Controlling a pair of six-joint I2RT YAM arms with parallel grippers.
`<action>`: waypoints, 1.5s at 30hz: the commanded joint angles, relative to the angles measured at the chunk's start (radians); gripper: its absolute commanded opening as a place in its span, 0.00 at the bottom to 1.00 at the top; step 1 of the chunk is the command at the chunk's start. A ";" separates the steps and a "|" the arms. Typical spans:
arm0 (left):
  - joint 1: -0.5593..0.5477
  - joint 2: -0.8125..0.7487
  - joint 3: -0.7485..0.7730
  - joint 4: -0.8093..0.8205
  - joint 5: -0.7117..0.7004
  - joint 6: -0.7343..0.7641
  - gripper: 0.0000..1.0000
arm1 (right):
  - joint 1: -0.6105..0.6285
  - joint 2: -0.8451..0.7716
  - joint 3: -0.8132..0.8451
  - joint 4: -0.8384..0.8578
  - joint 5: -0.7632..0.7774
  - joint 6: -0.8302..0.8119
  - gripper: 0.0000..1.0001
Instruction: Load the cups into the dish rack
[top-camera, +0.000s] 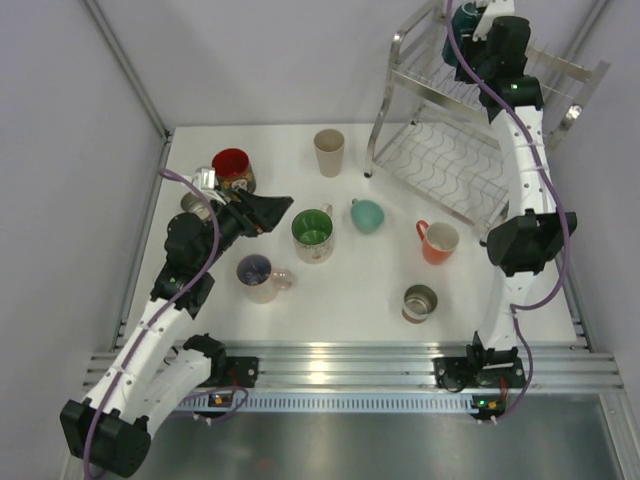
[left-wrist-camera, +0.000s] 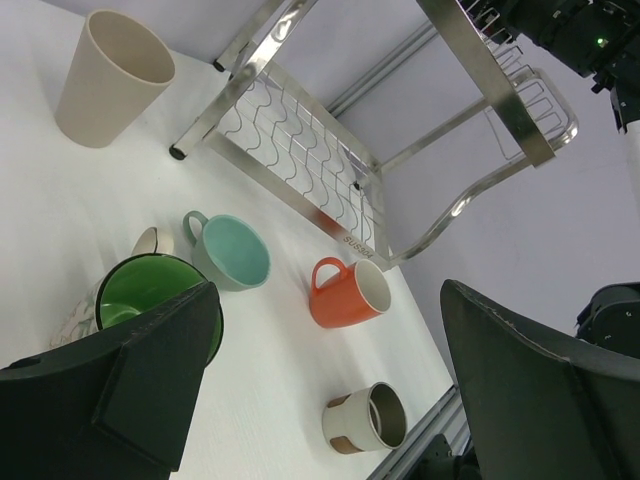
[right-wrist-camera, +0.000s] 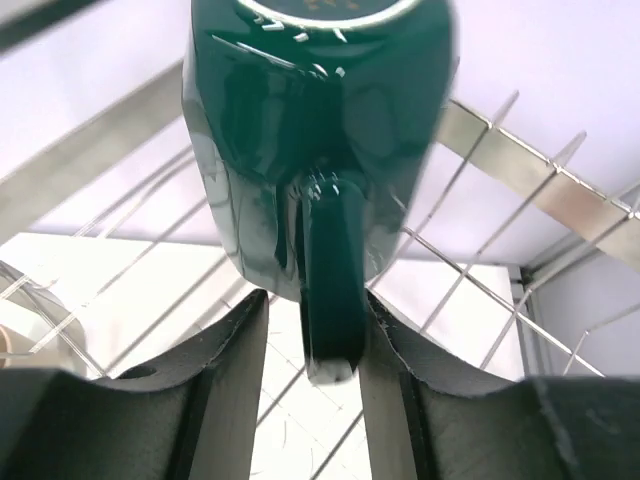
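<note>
- The shiny dark teal mug (right-wrist-camera: 320, 120) is at the top shelf of the silver wire dish rack (top-camera: 440, 165), far right.
- The other cups, like the orange mug (top-camera: 437, 242), wait on the white surface (top-camera: 350, 290).
- The teal mug's handle sits between the right fingers (right-wrist-camera: 225, 390), and its long side lines up with them. I cannot tell if they squeeze.
- The left fingers (left-wrist-camera: 520, 380) are wide open and empty.

The left gripper (left-wrist-camera: 328, 285) gapes wide over the white table (left-wrist-camera: 60, 200). An orange mug (left-wrist-camera: 348, 292) and a white-and-brown cup (left-wrist-camera: 362, 418) sit between its fingers. A green-lined mug (left-wrist-camera: 150, 285) peeks from behind one finger, with a mint cup (left-wrist-camera: 232, 250) beside it. The beige cup (left-wrist-camera: 112, 75) and dish rack (left-wrist-camera: 300, 150) stand beyond.
</note>
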 joint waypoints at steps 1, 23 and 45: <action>0.001 0.005 0.001 0.029 -0.004 0.000 0.98 | 0.000 -0.007 0.062 0.111 -0.063 0.022 0.41; 0.001 0.036 0.027 0.035 0.013 0.005 0.98 | 0.000 0.049 0.030 0.218 -0.135 0.115 0.40; 0.000 0.030 0.013 0.033 -0.005 0.041 0.98 | -0.012 -0.047 -0.019 0.252 -0.107 0.106 0.67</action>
